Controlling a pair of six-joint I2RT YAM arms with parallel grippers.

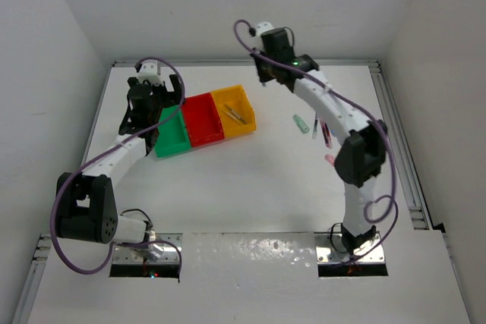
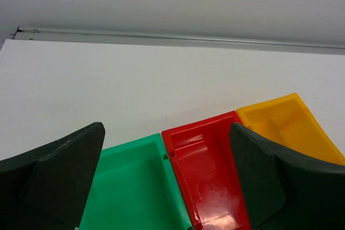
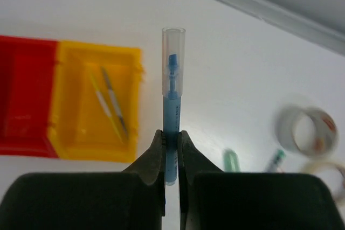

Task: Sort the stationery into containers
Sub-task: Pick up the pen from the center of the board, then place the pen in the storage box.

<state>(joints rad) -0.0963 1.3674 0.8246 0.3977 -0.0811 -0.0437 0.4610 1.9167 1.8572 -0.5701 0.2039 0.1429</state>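
Right end effector [image 3: 171, 136] grips blue marker [image 3: 172, 106] — yellow bin [image 3: 91, 152]: pens [image 3: 115, 103]

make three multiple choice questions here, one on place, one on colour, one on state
1. Where do the two thin pens lie? A green bin B red bin C yellow bin
2. What colour is the marker in the right end effector? A pink B blue C red
3. How is the left end effector? A open and empty B shut on a pen C shut on a tape roll

1 C: both lie inside it in the right wrist view.
2 B: blue body under a clear cap.
3 A: its fingers stand wide apart, nothing between them.
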